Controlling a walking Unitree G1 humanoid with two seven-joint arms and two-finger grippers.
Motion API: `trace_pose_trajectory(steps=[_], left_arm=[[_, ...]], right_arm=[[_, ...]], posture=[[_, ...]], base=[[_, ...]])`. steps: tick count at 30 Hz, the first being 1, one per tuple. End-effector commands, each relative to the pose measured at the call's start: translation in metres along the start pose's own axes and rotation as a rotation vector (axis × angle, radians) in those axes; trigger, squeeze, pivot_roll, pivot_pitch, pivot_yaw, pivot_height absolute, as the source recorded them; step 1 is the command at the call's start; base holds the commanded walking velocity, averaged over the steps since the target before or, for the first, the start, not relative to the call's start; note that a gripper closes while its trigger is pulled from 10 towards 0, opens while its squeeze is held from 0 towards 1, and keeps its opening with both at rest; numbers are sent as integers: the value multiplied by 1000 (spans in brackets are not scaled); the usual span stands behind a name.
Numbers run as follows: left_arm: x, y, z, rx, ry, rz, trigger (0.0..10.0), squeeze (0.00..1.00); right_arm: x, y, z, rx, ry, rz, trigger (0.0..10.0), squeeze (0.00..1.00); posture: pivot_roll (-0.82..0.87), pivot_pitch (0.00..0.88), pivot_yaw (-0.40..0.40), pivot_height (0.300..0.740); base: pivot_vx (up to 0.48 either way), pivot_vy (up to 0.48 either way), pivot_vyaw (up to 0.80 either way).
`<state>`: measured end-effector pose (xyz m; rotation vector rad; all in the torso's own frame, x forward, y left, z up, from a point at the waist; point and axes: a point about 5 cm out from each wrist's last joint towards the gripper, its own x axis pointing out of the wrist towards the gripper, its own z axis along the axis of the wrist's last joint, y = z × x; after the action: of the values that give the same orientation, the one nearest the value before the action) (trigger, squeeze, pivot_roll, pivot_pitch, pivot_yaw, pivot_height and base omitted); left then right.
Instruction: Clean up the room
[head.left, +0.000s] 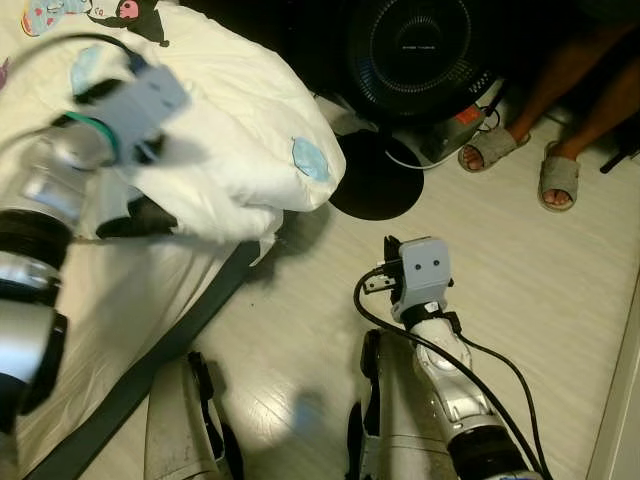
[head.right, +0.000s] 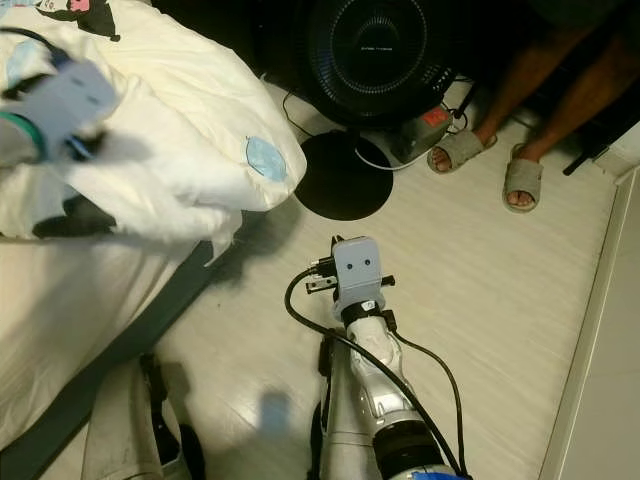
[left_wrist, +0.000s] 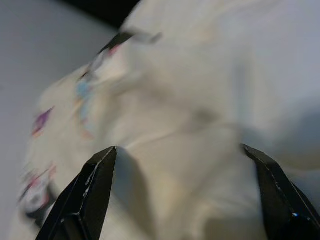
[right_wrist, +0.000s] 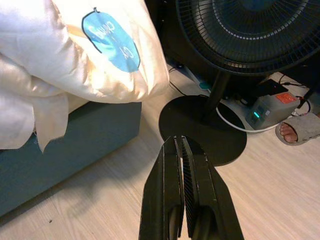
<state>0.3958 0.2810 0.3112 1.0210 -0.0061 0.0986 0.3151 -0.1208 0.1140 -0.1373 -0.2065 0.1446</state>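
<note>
A bulky white comforter (head.left: 230, 110) with blue and cartoon prints is heaped on the bed at the left, one corner hanging past the bed's edge. My left gripper (left_wrist: 180, 149) is up against it, open wide, and comforter fabric bulges between the two black fingers (left_wrist: 95, 185). In the eye views the left arm (head.left: 45, 200) reaches over the bed from the left. My right gripper (right_wrist: 178, 139) hangs low over the pale wood floor, shut with nothing in it, pointing toward the fan's base (right_wrist: 202, 127).
A black standing fan (head.left: 415, 45) with a round base (head.left: 378, 175) stands close to the bed's corner, with cables and a small grey box (right_wrist: 267, 110) behind it. A person's slippered feet (head.left: 520, 160) are at the back right. The dark bed frame (head.left: 170, 345) runs diagonally.
</note>
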Motion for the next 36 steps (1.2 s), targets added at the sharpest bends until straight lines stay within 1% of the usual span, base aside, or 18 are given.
trace_pose_trajectory(steps=[1,3,5,8,9,10,11,12,15,18,21,26,27,28,31,32,35,36], left_arm=[[-2,-1,-13,24,44,-5,10000,0],[-6,3,-26,42,84,-7,10000,0],[-9,-3,-35,47,110,-59,10000,0],[-11,-15,-42,48,127,-131,10000,0],[-13,-27,-46,40,136,-194,10000,0],[-13,-27,-46,40,136,-194,10000,0],[-15,-39,-50,22,140,-248,4196,0],[-16,-47,-52,6,140,-280,0,0],[-17,-55,-53,-16,127,-311,0,0],[-17,-56,-52,-29,114,-321,0,0],[-18,-48,-46,-91,74,-338,0,0],[-21,-36,-40,-138,25,-364,0,0],[-26,-28,-39,-102,1,-385,0,0],[-26,-28,-39,-102,1,-385,0,0],[-32,-17,-38,-32,-24,-420,0,0],[-37,-13,-39,16,-36,-454,0,0],[-40,-11,-39,45,-43,-480,0,0],[-50,-11,-42,107,-54,-567,0,0]], right_arm=[[-4,1,-7,4,36,1,10000,0],[-3,2,-6,6,34,7,10000,0],[-3,2,-7,7,35,9,10000,0],[-3,3,-7,8,36,13,10000,0],[-2,4,-7,8,35,16,10000,0],[-2,4,-7,8,35,16,10000,0],[-2,5,-6,9,35,19,10000,0],[-1,5,-6,9,34,21,10000,0],[0,5,-5,9,31,21,10000,0],[0,4,-5,9,30,20,10000,0],[-2,2,-7,5,35,14,10000,0],[-4,2,-8,6,39,10,10000,0],[-4,4,-8,9,40,9,10000,0],[-4,4,-8,9,40,9,10000,0],[-3,5,-8,12,39,9,10000,0],[-3,5,-9,13,40,10,10000,0],[-3,5,-9,14,40,10,10000,0],[-4,6,-9,14,42,11,10000,0]], posture=[[-21,285,5,527],[-16,283,2,527],[-9,282,-2,527],[-5,281,-3,527],[-2,280,-5,527],[-2,280,-5,527],[-6,278,-6,527],[-6,278,-6,527],[-9,278,-7,527],[-11,277,-3,527],[-7,277,2,527],[0,278,8,527],[4,279,10,527],[4,279,10,527],[9,280,12,527],[15,281,12,527],[16,282,12,527],[15,283,11,527]], base=[[0,0,0],[0,0,0],[0,0,0],[0,0,0],[0,0,0],[0,0,0],[0,0,0],[0,0,0],[0,0,0],[0,0,0],[0,0,0],[0,0,0],[0,0,0],[0,0,0],[0,0,0],[0,0,0],[0,0,0],[0,0,0]])
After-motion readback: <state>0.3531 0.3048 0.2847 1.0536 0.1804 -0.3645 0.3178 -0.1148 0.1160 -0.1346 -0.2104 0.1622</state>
